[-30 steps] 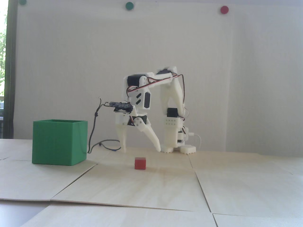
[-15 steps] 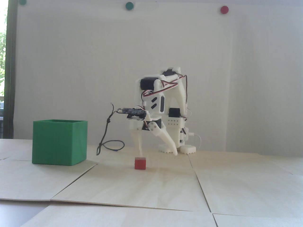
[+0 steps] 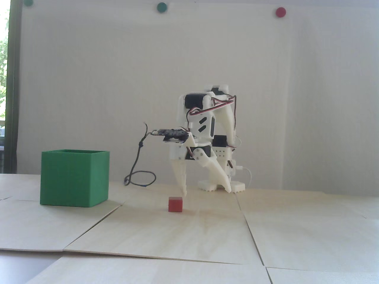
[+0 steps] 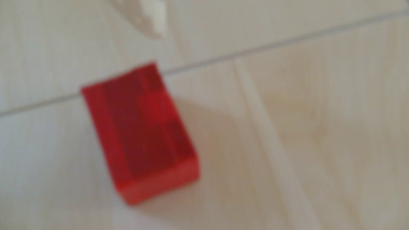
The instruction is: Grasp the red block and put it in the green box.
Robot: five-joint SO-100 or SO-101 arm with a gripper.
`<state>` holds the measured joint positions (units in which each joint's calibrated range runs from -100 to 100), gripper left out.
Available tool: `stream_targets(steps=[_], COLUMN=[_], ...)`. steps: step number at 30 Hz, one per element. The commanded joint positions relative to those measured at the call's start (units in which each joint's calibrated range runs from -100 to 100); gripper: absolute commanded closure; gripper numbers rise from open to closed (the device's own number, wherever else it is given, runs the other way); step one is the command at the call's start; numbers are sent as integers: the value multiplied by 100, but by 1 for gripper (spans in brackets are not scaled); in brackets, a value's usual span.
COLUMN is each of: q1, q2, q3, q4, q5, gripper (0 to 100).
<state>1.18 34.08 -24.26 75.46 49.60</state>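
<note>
1. The white plastic claw (image 3: 207, 193) hangs spread wide, empty, one fingertip just above the small matte red block (image 3: 175, 204).
2. That block sits on the pale wooden table (image 3: 207, 236), well apart from the big green thin-walled box (image 3: 74, 179).
3. No readable writing anywhere.

Red block (image 3: 175, 204) — solid matte red, darker on the shaded faces in the wrist view (image 4: 141, 132). Green box (image 3: 74, 178) — plain matte green, front face a shade deeper than its side. Arm (image 3: 207, 130) white with black motor housings; red, black and white wires (image 3: 225, 103) looped over it. Claw (image 3: 206, 192) white. Tabletop (image 3: 189, 236) pale wood grain, thin dark seams. Wall white, with two green dots (image 3: 162, 7) and one red dot (image 3: 280, 11).
</note>
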Motion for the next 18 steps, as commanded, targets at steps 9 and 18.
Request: stream_targets(steps=[9,18], q1=[71,360], q2=[702,702], q3=[-2836,-1975], q4=[1308,793], q5=[-15,-10], gripper=[57,57])
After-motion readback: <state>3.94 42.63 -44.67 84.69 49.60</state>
